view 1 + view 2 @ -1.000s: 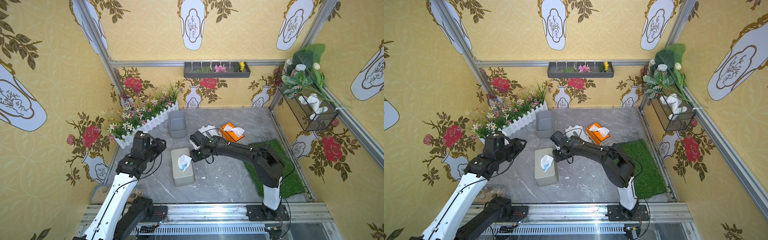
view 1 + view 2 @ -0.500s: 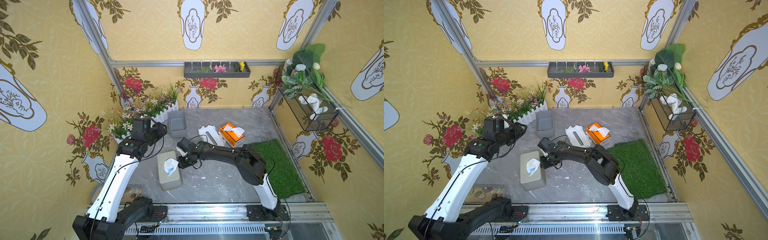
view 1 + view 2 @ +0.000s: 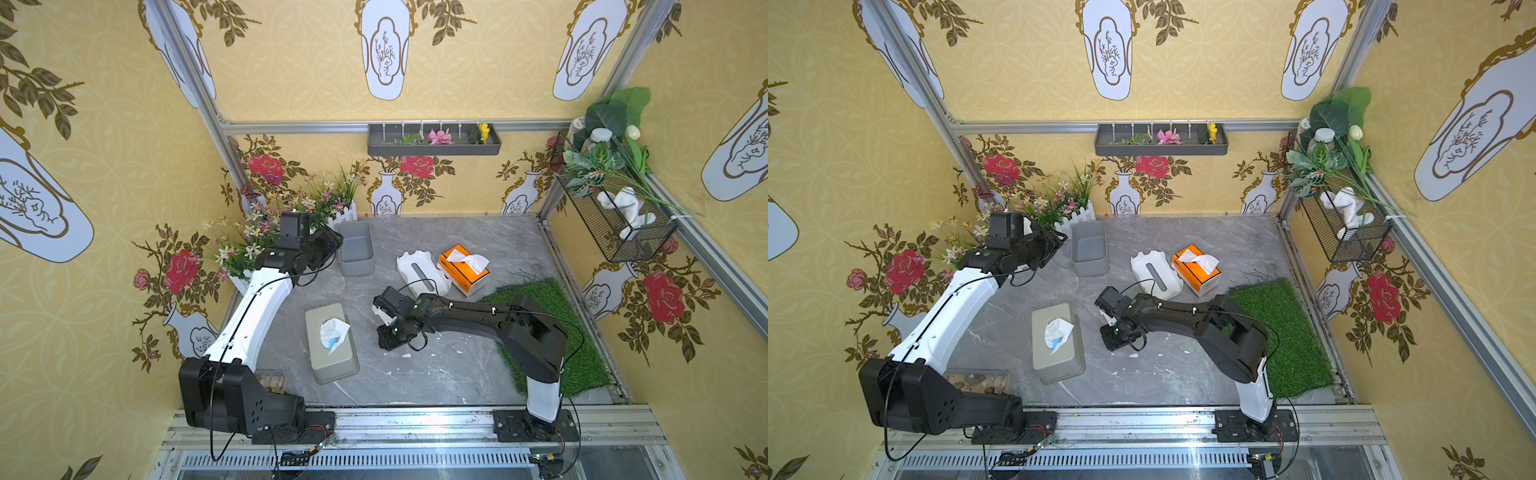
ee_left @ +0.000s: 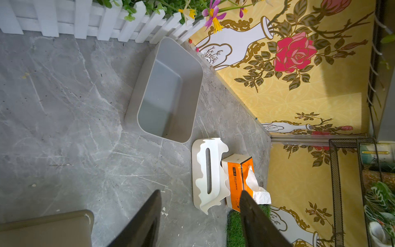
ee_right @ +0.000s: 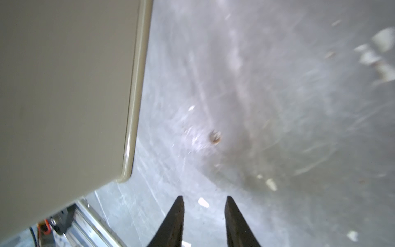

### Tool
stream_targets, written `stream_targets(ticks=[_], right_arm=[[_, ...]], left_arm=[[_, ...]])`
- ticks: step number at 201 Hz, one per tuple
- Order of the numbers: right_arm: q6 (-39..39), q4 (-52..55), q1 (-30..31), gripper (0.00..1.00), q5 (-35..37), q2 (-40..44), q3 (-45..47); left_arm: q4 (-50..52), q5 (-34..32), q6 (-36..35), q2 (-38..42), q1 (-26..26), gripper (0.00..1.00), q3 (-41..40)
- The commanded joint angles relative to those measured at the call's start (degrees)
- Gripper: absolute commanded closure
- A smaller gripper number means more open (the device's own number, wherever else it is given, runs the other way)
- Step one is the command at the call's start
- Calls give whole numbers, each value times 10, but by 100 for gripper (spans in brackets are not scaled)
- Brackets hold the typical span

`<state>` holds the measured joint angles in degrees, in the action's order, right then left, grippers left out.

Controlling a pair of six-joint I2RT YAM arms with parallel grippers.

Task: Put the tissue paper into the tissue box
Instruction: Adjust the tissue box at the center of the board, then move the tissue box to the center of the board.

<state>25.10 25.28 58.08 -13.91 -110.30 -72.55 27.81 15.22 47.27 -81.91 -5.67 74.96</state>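
The tissue paper (image 3: 332,332) protruded from the slot of the tissue box (image 3: 330,368), only partly inserted. Both tools were spread and empty: the right tool (image 5: 204,198) low beside the box, the left tool (image 4: 200,191) near the grey bin (image 4: 168,92). A sideways approach could shove the probably light box. A snagged fingertip could pull tissue out.

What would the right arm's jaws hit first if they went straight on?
Most likely the bare marble floor, right beside the beige tissue box; the blurred view leaves depth unsure.
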Motion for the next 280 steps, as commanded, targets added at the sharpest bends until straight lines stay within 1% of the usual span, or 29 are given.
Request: stream_targets(ticks=[1,15,29,39,45,69,75,78,85,97,110,123,136,149,158,180,216,233,246,280], right_arm=[[-67,-44,36,67,-26,-4,3],[-73,-66,51,67,-33,-22,-8],[-74,-98,51,68,-44,-37,-13],[-81,-122,49,68,-64,-47,-19],[-87,-135,48,67,-80,-52,-23],[-96,-153,37,65,-97,-52,-23],[-93,-160,30,65,-96,-38,-9],[-90,-165,23,65,-95,-29,1],[-76,-172,7,64,-85,-1,27],[-48,-175,-29,62,-58,64,75],[-39,-151,-70,60,-17,132,110],[-51,-100,-105,59,20,180,117],[-60,-42,-141,58,60,208,106],[-68,-18,-178,59,65,226,101],[-69,-9,-197,59,74,238,101],[-74,-3,-236,58,71,260,105],[-82,-6,-297,57,60,268,109],[-84,-8,-323,58,57,272,108],[-85,-9,-344,58,55,275,107],[-96,-10,-382,58,53,288,102]], left_arm=[[-13,14,21,-43,-2,38,23],[-21,14,27,-74,-3,38,41],[-20,11,25,-107,-4,38,64],[-11,9,21,-131,-4,38,83],[-5,8,16,-147,-5,37,97],[42,-17,-17,-209,-18,36,165],[57,-23,-18,-226,-22,36,186],[64,-25,-32,-234,-25,35,197],[83,-28,-41,-258,-31,35,225],[120,-47,-55,-300,-43,33,284],[167,-75,-72,-353,-58,33,361],[222,-106,-90,-414,-71,32,454],[285,-143,-105,-480,-83,31,551],[332,-157,-107,-537,-89,31,633],[349,-171,-105,-561,-92,31,665],[349,-205,-108,-580,-100,31,668],[348,-197,-103,-611,-113,31,665],[352,-190,-102,-625,-121,32,667],[357,-189,-100,-630,-125,37,662],[362,-193,-90,-610,-133,59,620]])
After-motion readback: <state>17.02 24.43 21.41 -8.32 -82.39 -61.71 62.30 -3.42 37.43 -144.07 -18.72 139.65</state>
